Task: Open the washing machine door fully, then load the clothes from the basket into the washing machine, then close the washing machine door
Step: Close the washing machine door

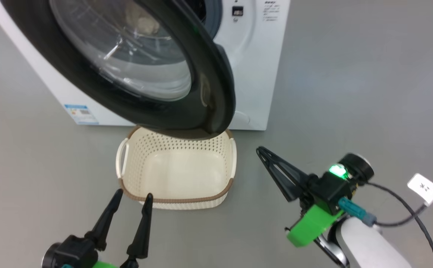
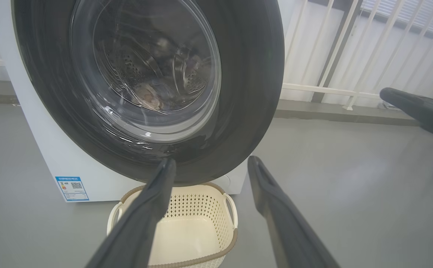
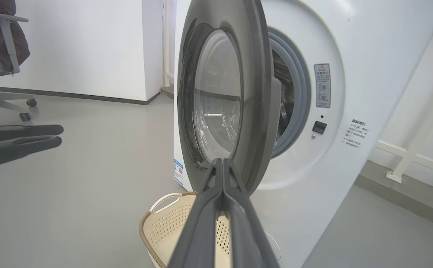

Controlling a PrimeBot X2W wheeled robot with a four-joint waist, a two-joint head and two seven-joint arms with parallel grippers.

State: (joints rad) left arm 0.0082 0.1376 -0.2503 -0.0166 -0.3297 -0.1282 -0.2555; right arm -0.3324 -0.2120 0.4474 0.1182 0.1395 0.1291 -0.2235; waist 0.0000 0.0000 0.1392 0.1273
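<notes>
- Drum contents: the clothes [image 2: 149,95] lie inside the washing machine [image 1: 257,74], seen through the glass. The basket [image 1: 179,147] stands empty on the floor [image 1: 350,93], its far rim under the door's lowest arc.
- The washing machine door [image 1: 127,56] hangs about half open at 12 o'clock in the head view, with the hinge side toward 9 and the free edge toward 3.
- It should handle as a stiff, fairly heavy slab swinging on its hinge. The glossy black rim looks slippery, so a flat push on the outer rim near the free edge seems wiser than a pinch. Keep off the bulging glass.
- Right jaws, at 4 o'clock, are clenched on nothing and would make a fair blunt pusher. Left jaws, at 7 o'clock, stand spread and empty.
- Bare floor lies toward 3 o'clock; the light basket would likely skid if clipped.
</notes>
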